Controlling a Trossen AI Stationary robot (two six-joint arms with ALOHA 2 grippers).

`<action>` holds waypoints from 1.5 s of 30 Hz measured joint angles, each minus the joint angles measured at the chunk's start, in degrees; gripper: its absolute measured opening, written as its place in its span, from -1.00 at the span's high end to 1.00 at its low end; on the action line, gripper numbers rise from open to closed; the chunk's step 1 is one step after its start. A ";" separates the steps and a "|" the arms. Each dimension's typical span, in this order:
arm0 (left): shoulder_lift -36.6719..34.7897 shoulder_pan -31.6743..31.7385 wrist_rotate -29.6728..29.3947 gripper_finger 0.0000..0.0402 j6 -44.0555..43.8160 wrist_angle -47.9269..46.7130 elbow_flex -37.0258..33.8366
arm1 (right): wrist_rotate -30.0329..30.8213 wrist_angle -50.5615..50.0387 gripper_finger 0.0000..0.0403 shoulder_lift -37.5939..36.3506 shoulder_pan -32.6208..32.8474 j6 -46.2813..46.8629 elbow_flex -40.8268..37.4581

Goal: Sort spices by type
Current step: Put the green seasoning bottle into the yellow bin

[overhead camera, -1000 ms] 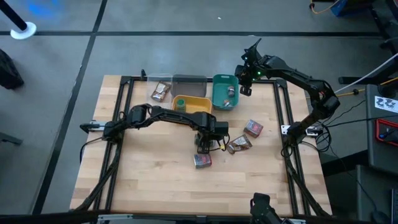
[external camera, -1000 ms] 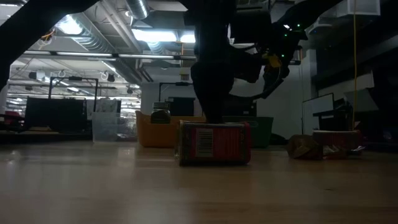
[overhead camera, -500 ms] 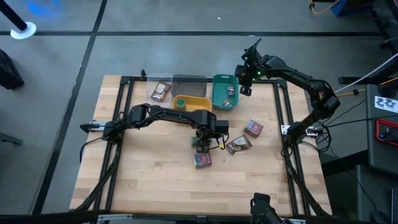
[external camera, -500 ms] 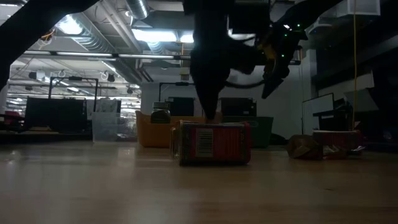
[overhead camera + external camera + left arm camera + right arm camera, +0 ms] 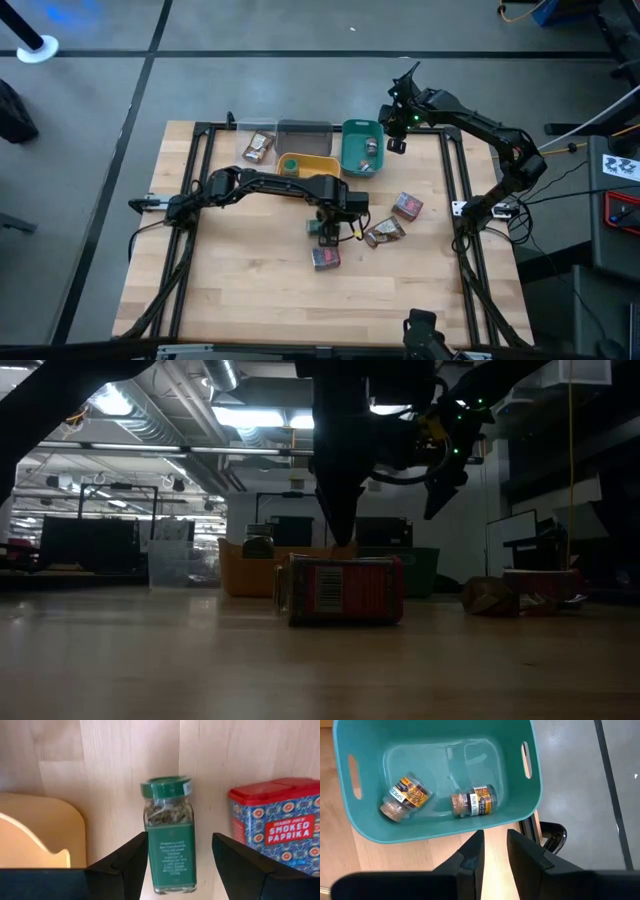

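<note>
A green-capped jar (image 5: 169,837) lies on its side on the table beside a red paprika box (image 5: 272,822). My left gripper (image 5: 180,837) hangs open just above the jar, pointing down, one finger on either side of the jar's body. A strip of table shows between the jar and one finger. In the low view its fingertips (image 5: 340,540) stand just above the red box (image 5: 340,590), which hides the jar. My right gripper (image 5: 495,837) hovers beside the right rim of the teal tray (image 5: 515,795), slightly open and holding nothing. Two small round jars (image 5: 472,802) lie in that tray.
At the back stand a clear tray (image 5: 258,147) with a brown packet, a grey tray (image 5: 305,135) and a yellow tray (image 5: 318,168) with a green-capped jar (image 5: 289,167). A brown packet (image 5: 384,232) and a second red box (image 5: 406,206) lie to the right.
My left gripper has risen from table level behind the red box until its fingertips are just above the box's top. The gap between its fingers looks unchanged. The red box has stayed in place.
</note>
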 joint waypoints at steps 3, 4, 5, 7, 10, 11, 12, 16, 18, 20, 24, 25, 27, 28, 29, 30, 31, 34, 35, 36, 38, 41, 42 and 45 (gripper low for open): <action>0.13 0.07 0.04 -0.04 0.03 0.34 0.00 | 0.00 -0.06 0.59 -0.02 0.00 -0.02 0.00; 0.47 0.14 0.08 -0.06 -0.43 0.58 0.00 | 0.00 -0.21 0.59 -0.02 0.00 -0.02 0.00; 0.68 0.25 0.08 -0.09 -1.29 0.50 0.00 | -0.09 -0.45 0.59 -0.14 0.00 -0.07 0.00; 1.48 0.43 0.45 -0.14 -2.69 0.29 0.00 | -1.31 -1.09 0.59 -1.10 -0.02 -1.61 -0.02; 1.75 0.82 1.33 -0.20 -3.33 -0.02 -0.33 | -3.18 -2.53 0.59 -4.49 -0.11 -3.87 -0.02; 1.70 0.94 1.35 -0.22 -3.29 0.82 -0.91 | -3.83 -2.73 0.59 -5.97 -0.15 -3.91 -0.02; 1.62 1.15 1.37 -0.23 -3.30 1.55 -1.44 | -4.95 -2.81 0.59 -7.54 -0.15 -3.95 -0.02; 2.32 1.85 1.54 -0.25 -4.77 1.77 -1.83 | -10.39 -3.34 0.59 -13.95 0.00 -3.99 -0.02; 2.61 2.12 2.71 -0.25 -4.79 1.99 -1.83 | -13.28 -3.60 0.59 -16.84 0.00 -3.51 -0.02; 3.36 2.38 3.85 -0.25 -4.38 3.26 -2.15 | -16.04 -3.52 0.59 -19.35 0.02 -2.77 -0.02; 4.35 2.63 4.12 -0.24 -4.10 4.39 -2.29 | -20.58 -3.54 0.59 -22.69 -0.01 -2.55 -0.02; 4.47 2.64 4.14 -0.23 -4.04 4.75 -2.29 | -21.86 -3.54 0.59 -23.30 -0.02 -2.54 -0.02; 5.37 2.71 4.15 -0.20 -3.03 5.22 -2.52 | -24.04 -3.62 0.59 -23.97 0.02 -2.51 -0.02; 5.58 2.75 4.06 -0.18 -2.41 5.43 -2.58 | -25.18 -3.93 0.59 -24.15 -0.01 -2.57 -0.02; 5.86 2.75 3.75 -0.16 -1.41 5.63 -2.67 | -26.21 -4.68 0.59 -24.25 0.02 -2.63 -0.02; 6.26 2.75 3.74 -0.13 -1.05 5.97 -2.66 | -26.88 -5.08 0.59 -24.34 0.02 -2.67 -0.25; 6.32 2.78 3.65 -0.09 -0.86 6.33 -2.64 | -27.68 -5.10 0.59 -24.48 0.02 -2.72 -0.80; 6.34 2.95 3.62 0.06 0.17 6.30 -2.64 | -30.08 -4.97 0.59 -25.49 -0.02 -3.00 -4.22; 6.34 3.05 3.56 0.09 0.19 6.38 -2.64 | -30.70 -4.26 0.59 -25.88 -0.02 -3.07 -5.69; 6.12 3.15 3.46 0.09 0.19 6.37 -2.64 | -31.57 -3.23 0.59 -26.50 -0.02 -3.08 -7.47; 5.84 3.48 3.57 0.09 -0.10 6.45 -2.65 | -32.95 -0.37 0.59 -27.90 -0.02 -3.09 -11.49; 4.74 3.95 3.75 0.09 -1.41 5.94 -2.35 | -33.96 5.10 0.59 -30.02 0.02 -2.79 -17.32; 4.16 3.95 3.81 0.09 -1.96 6.00 -2.13 | -34.15 6.43 0.59 -30.44 0.09 -2.51 -19.02; 3.31 3.98 3.88 0.09 -3.20 5.50 -0.40 | -34.76 9.28 0.59 -31.13 0.11 -0.20 -23.44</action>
